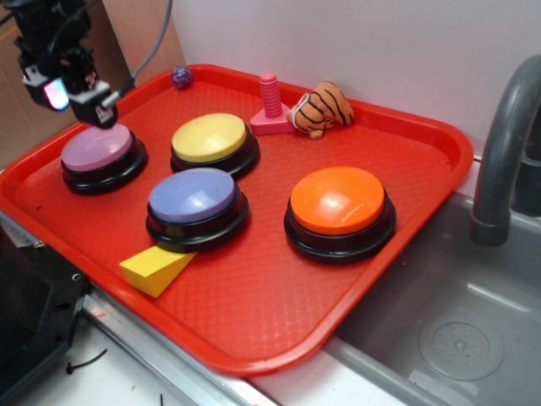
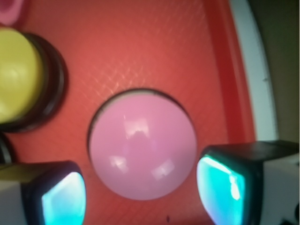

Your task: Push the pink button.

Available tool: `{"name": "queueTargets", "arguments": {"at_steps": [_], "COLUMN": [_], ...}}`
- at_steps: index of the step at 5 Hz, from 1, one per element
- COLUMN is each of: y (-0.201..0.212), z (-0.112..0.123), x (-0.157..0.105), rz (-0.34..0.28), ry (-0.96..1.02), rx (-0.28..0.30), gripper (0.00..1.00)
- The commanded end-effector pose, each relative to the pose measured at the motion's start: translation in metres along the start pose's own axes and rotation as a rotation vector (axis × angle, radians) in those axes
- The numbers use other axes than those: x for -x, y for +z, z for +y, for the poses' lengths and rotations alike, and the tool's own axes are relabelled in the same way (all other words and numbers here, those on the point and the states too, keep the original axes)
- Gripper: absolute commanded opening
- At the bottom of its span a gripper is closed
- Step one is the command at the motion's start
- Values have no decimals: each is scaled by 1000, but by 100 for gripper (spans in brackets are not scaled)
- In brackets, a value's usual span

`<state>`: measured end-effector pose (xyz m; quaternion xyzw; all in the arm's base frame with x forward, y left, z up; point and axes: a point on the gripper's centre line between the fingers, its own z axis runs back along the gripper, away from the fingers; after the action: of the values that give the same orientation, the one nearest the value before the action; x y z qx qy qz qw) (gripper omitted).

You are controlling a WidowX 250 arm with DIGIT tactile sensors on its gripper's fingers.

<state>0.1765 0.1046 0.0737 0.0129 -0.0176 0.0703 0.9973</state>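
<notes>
The pink button has a dull mauve dome on a black base and sits at the left of the red tray. My gripper hovers just above its back left edge. In the wrist view the pink button fills the centre, and my gripper stands open with nothing held. Its two glowing cyan pads flank the dome's near side, one on each side.
A yellow button, a blue-lavender button and an orange button share the tray. A yellow wedge, a pink peg, a striped toy and a small purple ball lie around. A sink and faucet are right.
</notes>
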Motion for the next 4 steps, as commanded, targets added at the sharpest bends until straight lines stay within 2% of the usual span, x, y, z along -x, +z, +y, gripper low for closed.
{"name": "queueTargets", "arguments": {"at_steps": [1, 2, 3, 4], "y": [-27, -31, -7, 28], "z": [8, 3, -7, -10], "x": [-11, -13, -21, -32], "rz": [10, 39, 41, 51], "ry": [-28, -38, -43, 40], "rx": [-6, -19, -36, -41], "gripper": [100, 100, 100, 100]}}
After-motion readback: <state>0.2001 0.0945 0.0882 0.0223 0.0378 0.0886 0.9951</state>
